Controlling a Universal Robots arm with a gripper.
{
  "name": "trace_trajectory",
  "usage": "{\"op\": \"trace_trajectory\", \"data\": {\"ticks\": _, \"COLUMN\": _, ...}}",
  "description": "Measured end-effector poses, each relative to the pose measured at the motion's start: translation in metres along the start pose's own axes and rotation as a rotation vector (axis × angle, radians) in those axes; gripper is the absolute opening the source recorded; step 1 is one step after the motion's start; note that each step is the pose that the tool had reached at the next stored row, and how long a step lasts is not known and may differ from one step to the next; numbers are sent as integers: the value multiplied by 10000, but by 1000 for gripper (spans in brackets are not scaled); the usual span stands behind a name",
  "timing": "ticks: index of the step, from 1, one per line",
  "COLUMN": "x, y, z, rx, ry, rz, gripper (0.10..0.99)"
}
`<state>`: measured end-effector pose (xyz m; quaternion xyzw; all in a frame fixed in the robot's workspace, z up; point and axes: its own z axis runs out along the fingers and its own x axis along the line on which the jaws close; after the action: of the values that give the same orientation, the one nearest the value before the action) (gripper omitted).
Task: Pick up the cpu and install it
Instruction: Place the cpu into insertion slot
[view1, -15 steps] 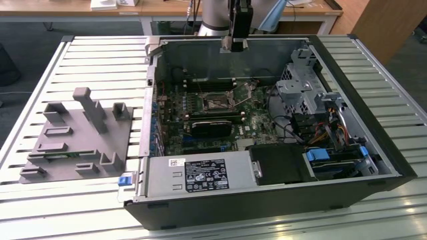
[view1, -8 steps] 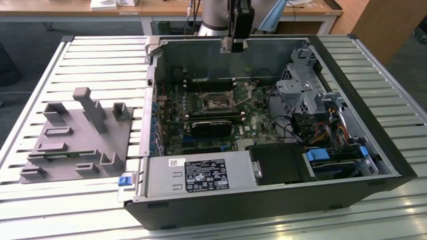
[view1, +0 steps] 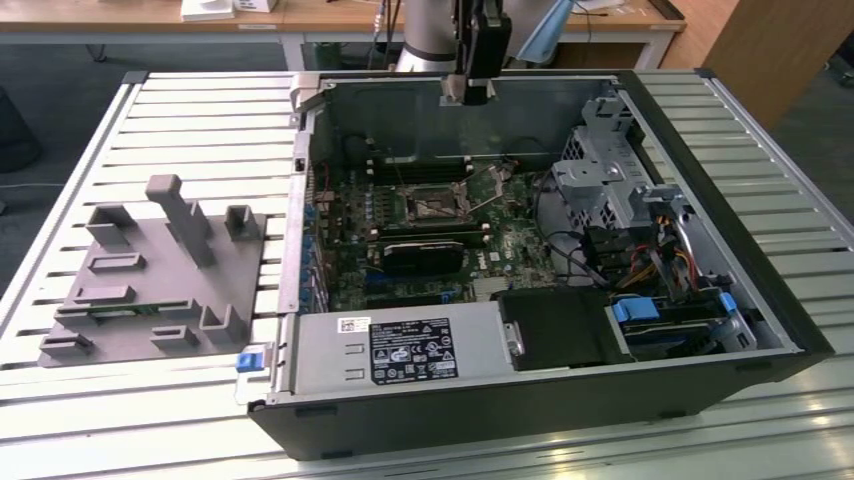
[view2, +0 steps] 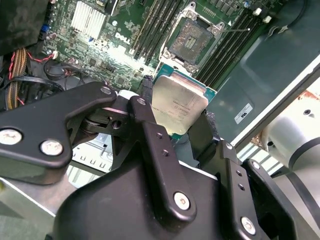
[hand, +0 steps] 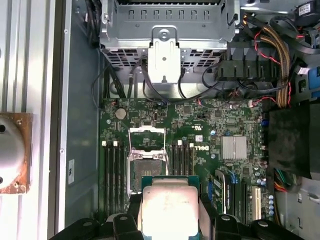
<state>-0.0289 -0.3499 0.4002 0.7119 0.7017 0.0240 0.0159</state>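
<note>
The cpu (view2: 178, 102), a flat square chip with a shiny silver top and thin green edge, sits between my gripper's (view2: 175, 109) black fingers (view2: 146, 115), which are shut on it. In the first wrist view the cpu (hand: 169, 210) hangs over the green motherboard (hand: 200, 125), just beside the open cpu socket (hand: 146, 172) with its metal load plate (hand: 146, 137) lifted. The exterior view has my gripper (view1: 467, 92) high over the back of the open computer case (view1: 747, 300), above and behind the socket (view1: 434, 205).
A grey plastic fixture (view1: 147, 280) lies on the slatted table at the exterior view's left. Inside the case are a power supply (view1: 400, 350), a metal drive cage (view1: 601, 170), coloured cables (hand: 272, 55), memory slots (hand: 111, 170) and a silver heatsink (hand: 234, 148).
</note>
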Motion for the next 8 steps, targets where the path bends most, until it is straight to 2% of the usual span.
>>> {"op": "trace_trajectory", "data": {"ticks": 8, "x": 0, "y": -3, "z": 25, "rx": 1, "ry": 3, "rz": -70, "gripper": 533}}
